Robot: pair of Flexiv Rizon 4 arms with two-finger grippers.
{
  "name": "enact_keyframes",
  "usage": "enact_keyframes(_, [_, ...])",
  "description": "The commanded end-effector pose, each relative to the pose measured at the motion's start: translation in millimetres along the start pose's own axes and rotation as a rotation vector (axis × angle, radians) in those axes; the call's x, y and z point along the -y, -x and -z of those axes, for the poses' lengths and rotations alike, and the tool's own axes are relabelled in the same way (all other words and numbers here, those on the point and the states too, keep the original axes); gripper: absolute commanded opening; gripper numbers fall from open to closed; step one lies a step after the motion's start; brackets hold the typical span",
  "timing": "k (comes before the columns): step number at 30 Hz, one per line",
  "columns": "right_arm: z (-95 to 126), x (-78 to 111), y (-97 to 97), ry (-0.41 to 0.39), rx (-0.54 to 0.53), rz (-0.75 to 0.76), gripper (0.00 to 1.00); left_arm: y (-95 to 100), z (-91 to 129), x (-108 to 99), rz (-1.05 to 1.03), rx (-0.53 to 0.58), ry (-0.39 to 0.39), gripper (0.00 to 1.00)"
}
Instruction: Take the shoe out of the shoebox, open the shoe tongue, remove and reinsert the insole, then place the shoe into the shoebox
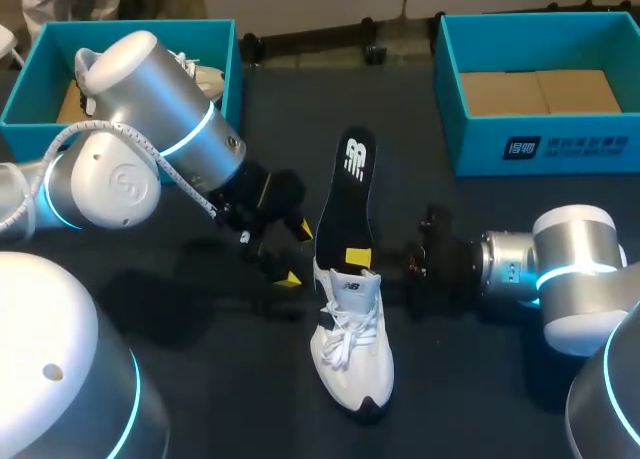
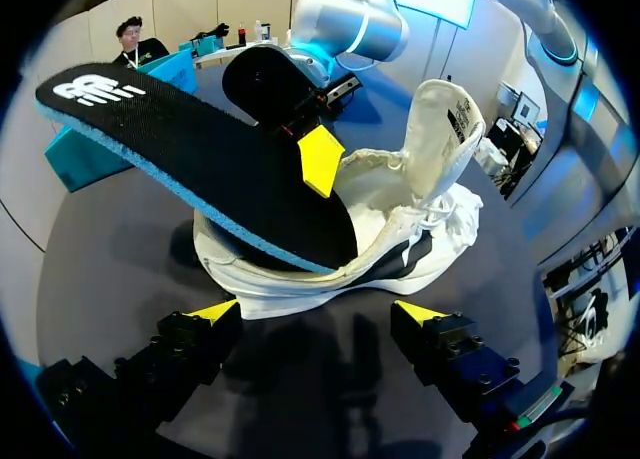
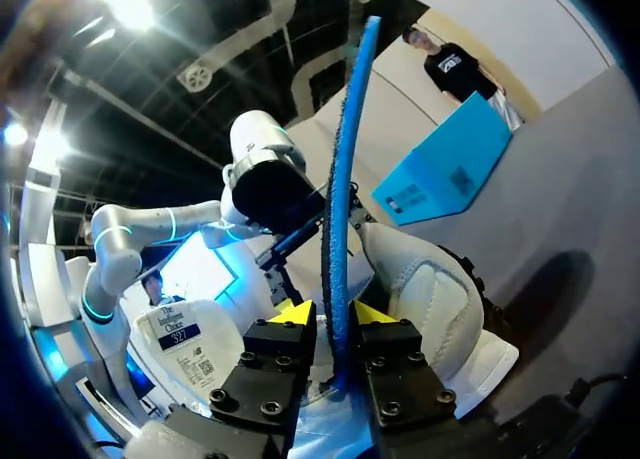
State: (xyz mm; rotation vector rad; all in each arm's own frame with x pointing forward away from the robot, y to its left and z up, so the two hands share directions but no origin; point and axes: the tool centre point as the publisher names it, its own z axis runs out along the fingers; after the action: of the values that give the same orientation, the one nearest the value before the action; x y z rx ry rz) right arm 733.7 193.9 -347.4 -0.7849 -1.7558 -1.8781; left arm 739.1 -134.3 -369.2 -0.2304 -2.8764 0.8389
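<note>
A white shoe [image 1: 352, 339] stands on the dark table, tongue pulled up, heel toward the back. Its black insole [image 1: 350, 189], blue underneath, sticks up and back out of the heel opening. My right gripper [image 1: 358, 257] reaches in from the right at the shoe's collar. In the right wrist view the insole [image 3: 345, 159] stands edge-on between that gripper's [image 3: 335, 314] fingers with a narrow gap showing, so it is open. My left gripper [image 1: 295, 253] is open just left of the shoe. In its view the shoe [image 2: 420, 209] and insole [image 2: 200, 149] lie ahead of the gripper [image 2: 318, 314].
A teal shoebox [image 1: 225, 59] at the back left holds another pale shoe [image 1: 205, 77]. A second teal shoebox [image 1: 520, 149] at the back right shows a bare cardboard floor. Dark table lies between the boxes and in front of the shoe.
</note>
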Motion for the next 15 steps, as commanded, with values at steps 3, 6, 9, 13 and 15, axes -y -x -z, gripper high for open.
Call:
enact_keyframes(3, [-5, -4.5, -4.2, -0.014, 0.010, 0.014, 0.22, 0.4, -1, 0, 0.000, -0.001, 0.000, 1.00])
enact_keyframes(6, [-8, -9.7, -5.5, -0.026, 0.007, 0.024, 0.20, 0.4, -1, 0, 0.000, -0.001, 0.000, 1.00])
enact_keyframes(9, [-9, -12.4, -6.1, -0.032, 0.007, 0.026, 0.21, 0.4, -1, 0, 0.000, -0.001, 0.000, 1.00])
enact_keyframes(13, [-6, -13.0, -4.9, -0.031, 0.011, 0.026, 0.20, 0.4, -1, 0, 0.000, -0.001, 0.000, 1.00])
enact_keyframes(15, [-4, -11.8, -3.9, -0.025, 0.013, 0.020, 0.20, 0.4, -1, 0, 0.000, -0.001, 0.000, 1.00])
